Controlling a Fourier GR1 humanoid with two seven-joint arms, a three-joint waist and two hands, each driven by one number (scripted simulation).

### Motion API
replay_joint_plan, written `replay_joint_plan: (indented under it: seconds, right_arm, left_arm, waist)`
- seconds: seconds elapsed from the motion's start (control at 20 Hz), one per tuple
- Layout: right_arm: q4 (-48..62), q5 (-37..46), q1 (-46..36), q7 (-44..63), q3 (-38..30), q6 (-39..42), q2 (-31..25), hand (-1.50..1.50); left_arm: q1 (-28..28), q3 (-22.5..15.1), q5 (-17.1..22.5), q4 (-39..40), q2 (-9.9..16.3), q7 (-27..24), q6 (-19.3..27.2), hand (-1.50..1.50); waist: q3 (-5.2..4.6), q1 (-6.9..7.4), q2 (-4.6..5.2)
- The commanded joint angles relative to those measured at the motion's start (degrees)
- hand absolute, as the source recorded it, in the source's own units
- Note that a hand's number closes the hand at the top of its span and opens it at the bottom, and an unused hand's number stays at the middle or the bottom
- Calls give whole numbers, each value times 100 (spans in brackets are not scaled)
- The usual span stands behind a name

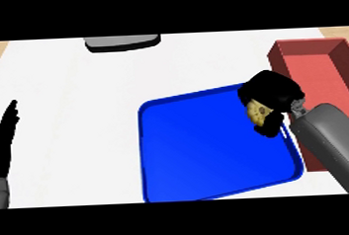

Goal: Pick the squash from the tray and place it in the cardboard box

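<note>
While the right robot hand (273, 93) sits curled around the squash (259, 112) at the right edge of the blue tray (208, 152), you are at the carry stage: the grasp looks made, the transfer is not. Only a pale yellow patch of the squash shows beneath the black fingers, over the tray's upper right corner, so I cannot tell whether it is lifted or touching the tray floor.

Step in hand, by my reading: raise the squash enough to pass the tray rim and the near wall of the red-brown cardboard box (317, 64), then move toward the upper right of the frame, where the box stands just beside the tray. Release only when the hand is over the box's open inside, not over its wall.

Orientation: the visible patch runs roughly top to bottom in the frame, slightly tilted; which end points where is hidden by the fingers.

Left robot hand (3, 139): open, fingers straight, resting at the left edge of the frame on the white desk (74, 104). A grey object (121, 42) lies at the top, well apart.
</note>
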Motion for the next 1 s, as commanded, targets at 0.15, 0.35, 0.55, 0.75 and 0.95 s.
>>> replay_joint_plan:
  seconds: [0.15, 0.35, 0.55, 0.75, 0.95]
  right_arm:
    - [223, -1238, 70, -2184, -1648, -903, -1404, 150]
    - [462, -2083, 19, -3495, -2513, -1131, -1785, 150]
    - [1040, -2783, 234, -5090, -3091, -903, -2247, 150]
    - [1804, -3205, 403, -6185, -3331, -385, -2711, 150]
    - [2153, -3744, 463, -6484, -3293, 276, -2945, 150]
  left_arm:
    - [149, 147, 86, 29, -2, -41, 47, 0]
    - [193, 154, 116, -63, -1, -91, 24, 0]
    - [174, 131, 117, -77, 30, -178, -33, 0]
    - [29, -48, 79, -190, -24, -72, -120, 0]
    - [-87, -156, 43, -225, -73, -75, -149, 0]
  waist:
    - [25, -160, 75]
    - [37, -60, 47]
    - [1, 108, 110]
    - [-16, 341, 161]
    - [-47, 496, 128]
